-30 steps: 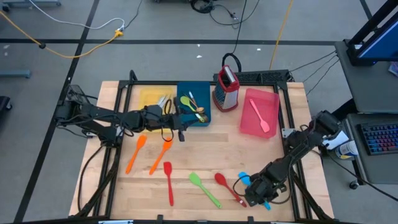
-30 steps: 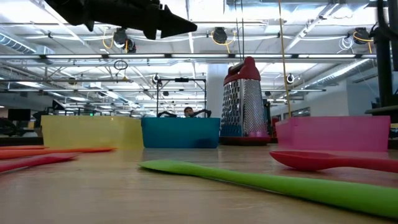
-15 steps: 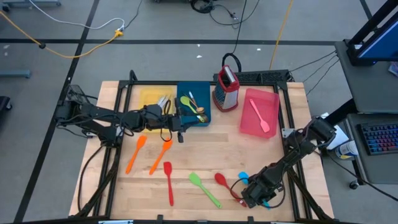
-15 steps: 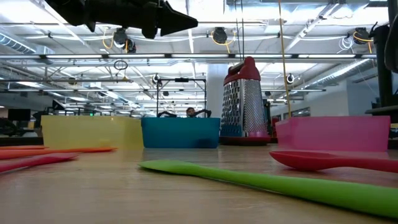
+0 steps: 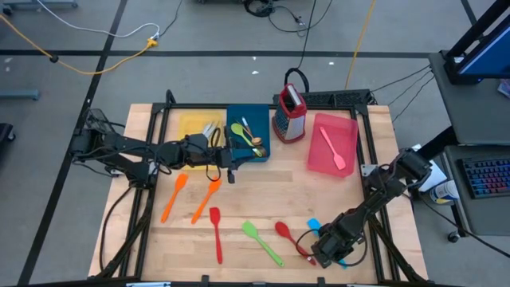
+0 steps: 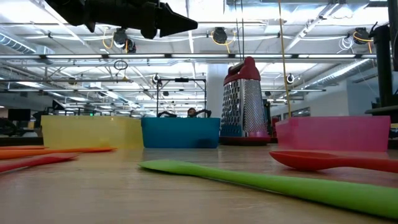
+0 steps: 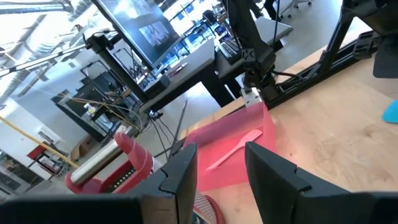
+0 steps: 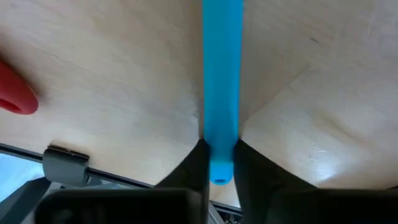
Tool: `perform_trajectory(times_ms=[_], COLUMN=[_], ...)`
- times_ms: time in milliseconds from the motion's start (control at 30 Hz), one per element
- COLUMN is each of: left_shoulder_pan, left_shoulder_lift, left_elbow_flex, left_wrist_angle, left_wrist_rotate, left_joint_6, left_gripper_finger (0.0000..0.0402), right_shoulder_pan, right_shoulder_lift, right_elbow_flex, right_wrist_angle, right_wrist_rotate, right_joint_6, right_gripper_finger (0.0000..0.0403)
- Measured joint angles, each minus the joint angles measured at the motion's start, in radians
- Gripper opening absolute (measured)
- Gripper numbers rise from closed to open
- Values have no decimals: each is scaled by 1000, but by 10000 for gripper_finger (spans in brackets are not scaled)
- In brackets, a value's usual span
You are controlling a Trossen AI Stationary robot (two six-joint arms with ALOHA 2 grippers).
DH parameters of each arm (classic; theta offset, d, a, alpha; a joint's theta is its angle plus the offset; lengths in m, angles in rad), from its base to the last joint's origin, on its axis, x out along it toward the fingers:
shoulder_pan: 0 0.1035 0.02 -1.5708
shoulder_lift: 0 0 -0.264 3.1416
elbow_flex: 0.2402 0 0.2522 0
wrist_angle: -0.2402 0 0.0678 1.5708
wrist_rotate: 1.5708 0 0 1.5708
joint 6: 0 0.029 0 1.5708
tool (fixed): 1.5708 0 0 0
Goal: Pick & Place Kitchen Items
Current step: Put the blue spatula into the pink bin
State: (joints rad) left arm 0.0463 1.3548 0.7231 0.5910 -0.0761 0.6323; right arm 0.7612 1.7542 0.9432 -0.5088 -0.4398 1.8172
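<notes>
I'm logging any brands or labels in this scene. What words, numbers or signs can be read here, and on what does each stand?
None can be read.
Monitor in the left wrist view: shows content, too blurred to read.
Keyboard beside the table in the high view: keys too small to read.
Grater, yellow tray, blue tray, pink tray, blue utensil: no lettering visible.

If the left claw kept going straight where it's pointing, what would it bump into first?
Probably the pink tray. The left claw points across the table, and between its open fingers the left wrist view shows that tray with a pink spatula inside. The grater sits off to one side. Depth is hard to judge.
</notes>
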Motion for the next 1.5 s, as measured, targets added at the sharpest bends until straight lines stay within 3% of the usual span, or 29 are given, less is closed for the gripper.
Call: perform_trajectory(times_ms=[233,400,600,1167,1300,1500], left_shoulder_pan=[0,-1,-1,-1,-1,-1], left_shoulder_lift=[0,0,0,0,0,0], left_elbow_flex=[0,0,0,0,0,0], left_wrist_angle=[-6,-6,-31,-45,-51,-78], left_wrist_rotate=[0,0,0,0,0,-1], left_joint_6=[-13,-27,-42,-42,-43,-66], left_gripper_finger=[141,141,141,141,141,141], right_shoulder_pan=[-19,-32,-34,-74,-73,-53], right_shoulder_lift=[-24,-89,-124,-131,-129,-92], right_elbow_flex=[-4,-5,-5,-30,-34,-63], right_wrist_angle=[16,0,-65,-123,-87,10], right_wrist_rotate=[27,229,417,625,802,811], right_joint_6=[-31,-37,-118,-217,-234,-326], right_gripper_finger=[33,53,48,47,63,107])
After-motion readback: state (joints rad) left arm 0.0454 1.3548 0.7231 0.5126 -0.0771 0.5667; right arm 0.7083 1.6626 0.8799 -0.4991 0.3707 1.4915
